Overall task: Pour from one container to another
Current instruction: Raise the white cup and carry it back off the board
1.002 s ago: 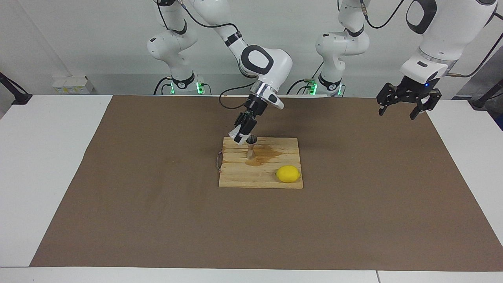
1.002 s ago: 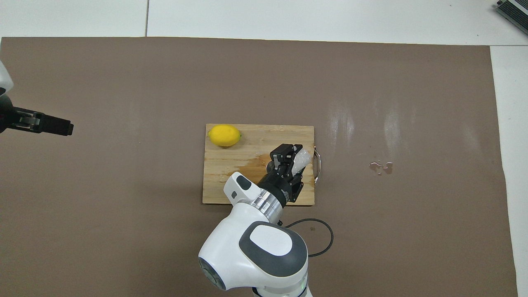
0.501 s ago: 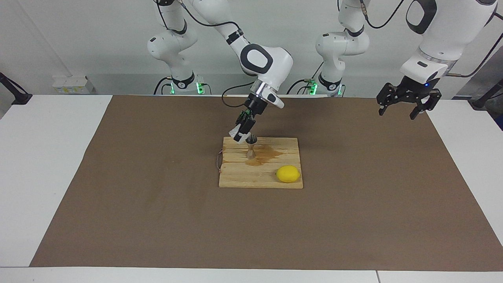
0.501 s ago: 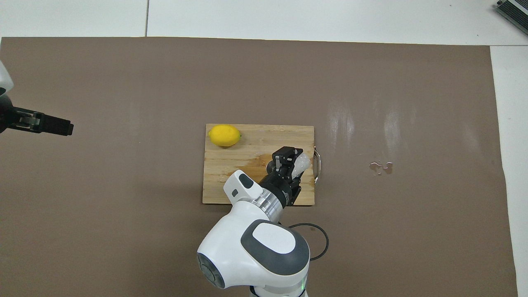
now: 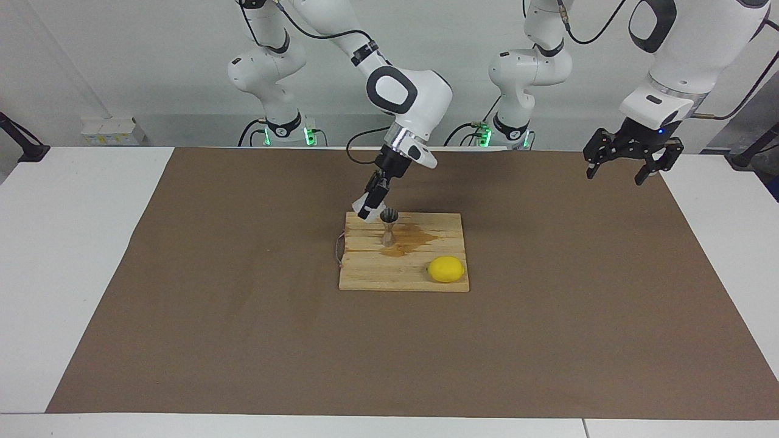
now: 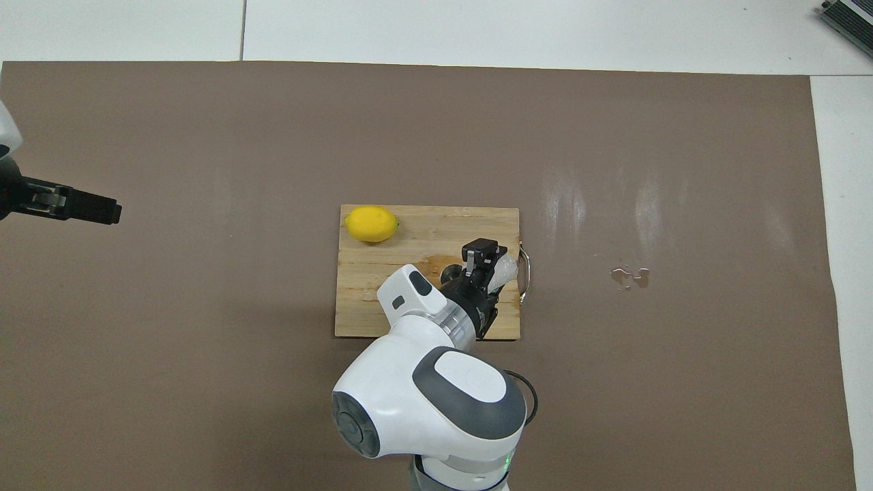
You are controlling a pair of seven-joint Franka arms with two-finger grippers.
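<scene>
I am rolling my right gripper further over, fingers clenched on the glass cup, now tipped beside the mouth of the jigger standing on the wet cutting board, so I judge the pour nearly finished. My left gripper is waiting, released, above the left arm's end of the table, and I am seeing no readable writing.

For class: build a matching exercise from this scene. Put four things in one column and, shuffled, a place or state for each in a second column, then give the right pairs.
Things
1. lemon
2. metal jigger
3. clear cup
4. left hand

Places or states
A. tilted in the right hand, above the board
B. upright on the wet patch of the wooden board
C. open in the air, waiting over the left arm's end of the table
D. lying on a board corner away from the robots

Pairs: 1-D, 2-B, 3-A, 4-C
</scene>
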